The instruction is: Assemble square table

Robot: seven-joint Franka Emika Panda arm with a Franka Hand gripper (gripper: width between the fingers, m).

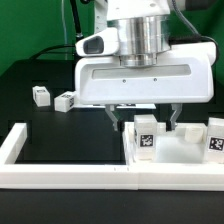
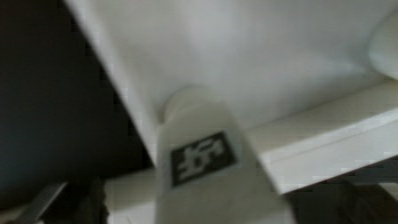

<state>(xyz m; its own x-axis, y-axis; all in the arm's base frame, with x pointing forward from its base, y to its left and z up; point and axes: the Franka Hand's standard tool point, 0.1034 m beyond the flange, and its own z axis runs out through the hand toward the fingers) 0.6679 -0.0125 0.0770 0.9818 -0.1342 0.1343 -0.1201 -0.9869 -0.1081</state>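
The white square table top (image 1: 178,152) lies at the exterior view's right, against the front bar. A white leg block (image 1: 147,136) with a black-white tag stands upright on it. A second tagged leg (image 1: 214,136) stands at its right end. My gripper (image 1: 145,124) hangs straight over the first leg. Its fingers are spread to either side of the leg with a gap on each side, so it is open. In the wrist view the tagged leg (image 2: 205,158) runs up between the jaws of my gripper (image 2: 214,212), with the table top (image 2: 231,60) behind it.
Two loose white leg blocks (image 1: 41,95) (image 1: 65,101) lie on the black table at the exterior view's left. A long white bar frame (image 1: 60,178) runs along the front and up the left side.
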